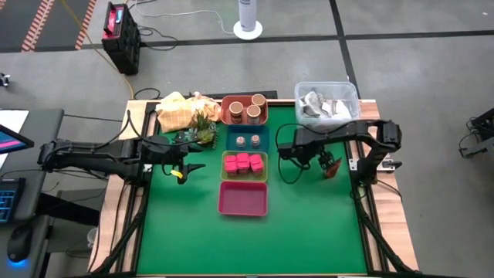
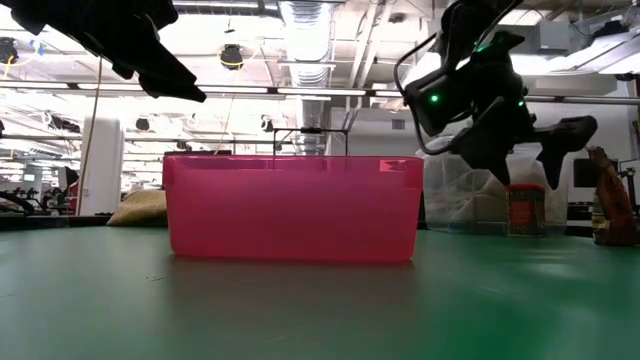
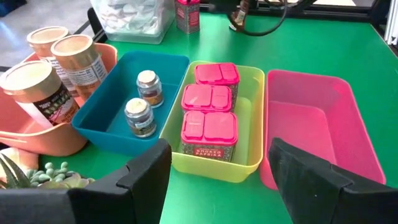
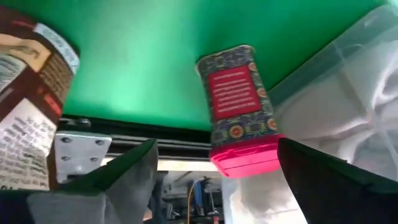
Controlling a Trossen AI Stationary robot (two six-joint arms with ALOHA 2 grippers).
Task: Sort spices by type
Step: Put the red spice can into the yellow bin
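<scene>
1. Pink tray (image 2: 292,205) sits nearest, empty.
2. Three pink tins (image 1: 245,163) fill the green tray (image 1: 245,178); small jars (image 1: 248,141) sit in blue, tan-lidded jars (image 1: 247,108) in orange.
3. Right gripper (image 4: 214,180) hovers spread before a loose tin (image 4: 239,109) beside the tub (image 1: 351,96).
4. Left gripper (image 1: 193,164) waits, fingers apart.

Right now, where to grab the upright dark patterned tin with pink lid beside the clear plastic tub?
Right gripper, open, should pinch the tin across its flat patterned walls below the lid, from the open-table side; the tub crowds the other.
</scene>
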